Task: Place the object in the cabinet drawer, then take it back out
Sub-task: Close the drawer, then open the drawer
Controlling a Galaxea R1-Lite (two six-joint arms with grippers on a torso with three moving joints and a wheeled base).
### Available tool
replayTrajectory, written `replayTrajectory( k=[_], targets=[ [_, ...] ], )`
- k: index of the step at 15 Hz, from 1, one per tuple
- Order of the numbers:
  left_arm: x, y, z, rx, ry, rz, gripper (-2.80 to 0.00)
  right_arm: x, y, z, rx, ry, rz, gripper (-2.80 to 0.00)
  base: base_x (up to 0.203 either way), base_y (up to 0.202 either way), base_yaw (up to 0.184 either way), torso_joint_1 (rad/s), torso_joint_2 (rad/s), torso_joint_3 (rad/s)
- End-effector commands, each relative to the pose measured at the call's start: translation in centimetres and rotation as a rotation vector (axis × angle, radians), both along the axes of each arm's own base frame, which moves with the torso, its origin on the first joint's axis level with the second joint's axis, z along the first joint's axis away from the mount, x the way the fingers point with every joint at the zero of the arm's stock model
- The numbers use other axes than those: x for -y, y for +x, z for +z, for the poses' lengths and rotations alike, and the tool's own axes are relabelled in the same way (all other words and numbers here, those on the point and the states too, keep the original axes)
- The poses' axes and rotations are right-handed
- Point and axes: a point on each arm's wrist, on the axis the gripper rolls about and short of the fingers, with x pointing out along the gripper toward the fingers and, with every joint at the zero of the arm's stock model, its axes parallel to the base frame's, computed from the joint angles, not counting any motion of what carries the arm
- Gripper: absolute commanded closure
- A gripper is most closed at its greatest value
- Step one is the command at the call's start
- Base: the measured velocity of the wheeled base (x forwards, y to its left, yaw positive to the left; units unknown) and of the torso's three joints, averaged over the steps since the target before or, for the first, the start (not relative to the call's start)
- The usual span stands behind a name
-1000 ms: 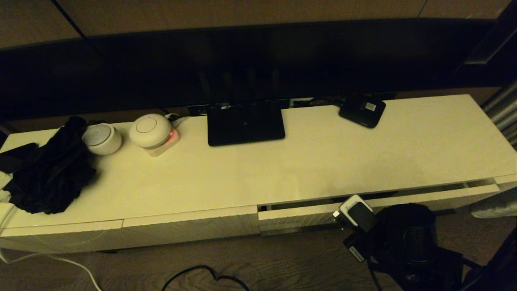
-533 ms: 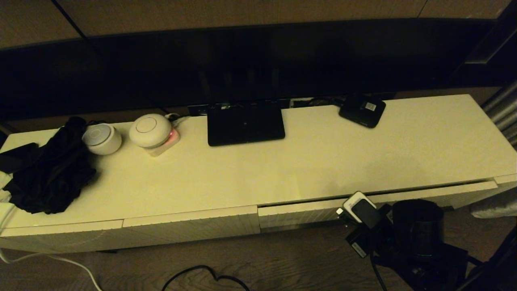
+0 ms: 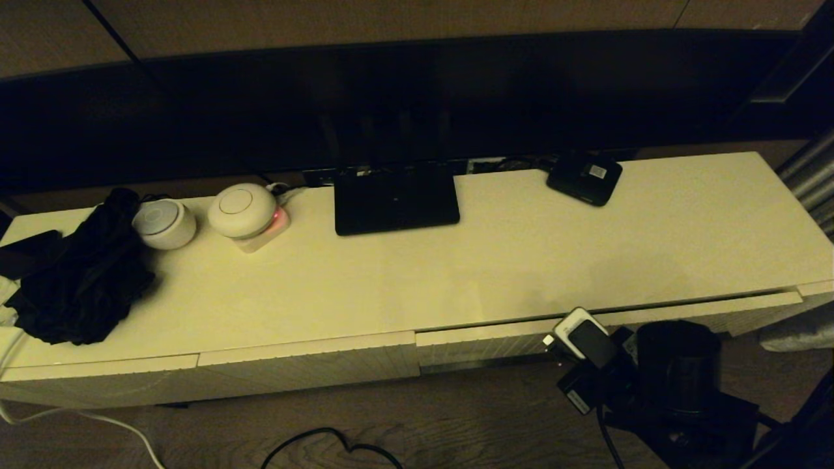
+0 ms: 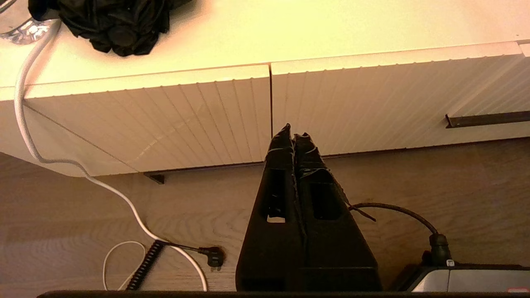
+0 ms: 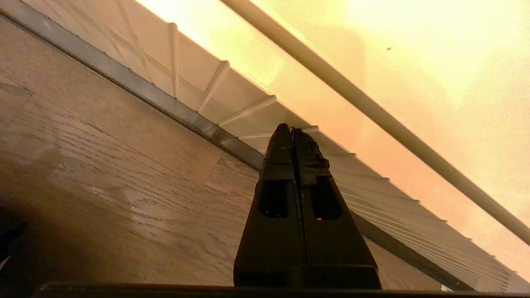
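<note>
The black organiser box is out of view in every frame. The cabinet drawer (image 3: 677, 317), with its ribbed cream front (image 5: 385, 194), lies almost flush with the cabinet, a thin dark line above it. My right gripper (image 5: 292, 130) is shut on nothing, its tips at the upper edge of that ribbed front. The right arm's wrist (image 3: 581, 340) shows low in front of the drawer. My left gripper (image 4: 293, 134) is shut and empty, parked low before the shorter ribbed panels (image 4: 165, 120).
On the cabinet top (image 3: 521, 260) lie a flat black router (image 3: 396, 198), a small black device with a white label (image 3: 584, 177), two white round devices (image 3: 242, 210), and a black cloth (image 3: 78, 280). Cables run over the wooden floor (image 4: 124, 194).
The drawer has slid inward, so the dark gap above its front has narrowed to a thin line. My right arm moved toward the cabinet with it. The left arm stayed put.
</note>
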Motion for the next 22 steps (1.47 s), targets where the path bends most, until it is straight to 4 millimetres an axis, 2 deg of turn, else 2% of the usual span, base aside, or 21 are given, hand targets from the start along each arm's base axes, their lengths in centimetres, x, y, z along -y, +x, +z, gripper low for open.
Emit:
replayTrajectory(
  k=[1,7,15,22],
  targets=[
    [0.0,0.0,-0.1,-0.003,0.000,0.001,0.00,0.3,-0.9,1.0,0.024,0.009,0.009,0.00,0.000,0.000,0.000,0.000,0.00,0.000],
    [0.0,0.0,-0.1,-0.003,0.000,0.001,0.00,1.0,-3.0,3.7,0.077,0.035,-0.039,0.00,0.000,0.000,0.000,0.000,0.00,0.000],
    [0.0,0.0,-0.1,-0.003,0.000,0.001,0.00,3.7,-5.9,6.4,0.097,0.034,-0.218,0.00,0.000,0.000,0.000,0.000,0.00,0.000],
    [0.0,0.0,-0.1,-0.003,0.000,0.001,0.00,6.1,-8.4,7.9,0.010,-0.042,-0.308,0.00,0.000,0.000,0.000,0.000,0.00,0.000]
  ],
)
